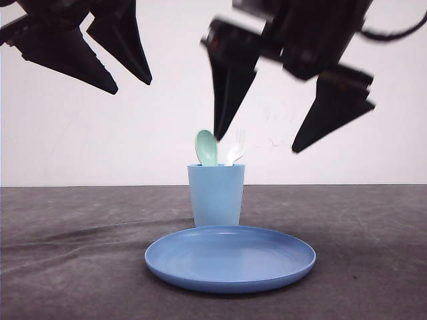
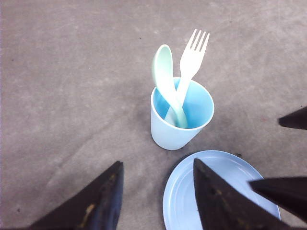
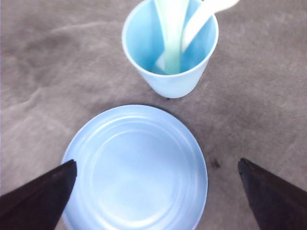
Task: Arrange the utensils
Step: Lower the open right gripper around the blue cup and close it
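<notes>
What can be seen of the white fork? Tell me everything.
The white fork looks like smooth plastic, with four tines at the top. It stands handle-down in the light blue cup, leaning against the rim, tines up and out above it. Its handle crosses the mint-green spoon inside the cup and appears to touch it. No claw holds it; both hang open above.

Plain white wall (image 1: 80, 140) behind. Dark grey table (image 1: 73, 260) in front, matte, faintly streaked and creased, evenly lit with soft shadows.
</notes>
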Controlling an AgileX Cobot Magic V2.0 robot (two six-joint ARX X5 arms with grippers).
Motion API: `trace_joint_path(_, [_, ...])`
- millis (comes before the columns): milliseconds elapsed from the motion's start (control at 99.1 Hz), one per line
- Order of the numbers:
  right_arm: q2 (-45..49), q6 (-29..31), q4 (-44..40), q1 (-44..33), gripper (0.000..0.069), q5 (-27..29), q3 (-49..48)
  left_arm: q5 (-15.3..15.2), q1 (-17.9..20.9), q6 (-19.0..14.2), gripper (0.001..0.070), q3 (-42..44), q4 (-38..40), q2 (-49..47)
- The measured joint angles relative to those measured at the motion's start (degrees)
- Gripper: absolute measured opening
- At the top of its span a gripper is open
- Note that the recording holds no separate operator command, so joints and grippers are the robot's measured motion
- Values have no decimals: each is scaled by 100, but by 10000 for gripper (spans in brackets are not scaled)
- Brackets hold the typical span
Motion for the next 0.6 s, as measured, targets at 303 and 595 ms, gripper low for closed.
trace_joint_path(303, [837,52,929,-63,680,-24,0,0,0,0,273,0,0,0])
trace_joint_path(595, [1399,87,1440,-267,680,-269,15,0,-2,0,273,0,-4,0])
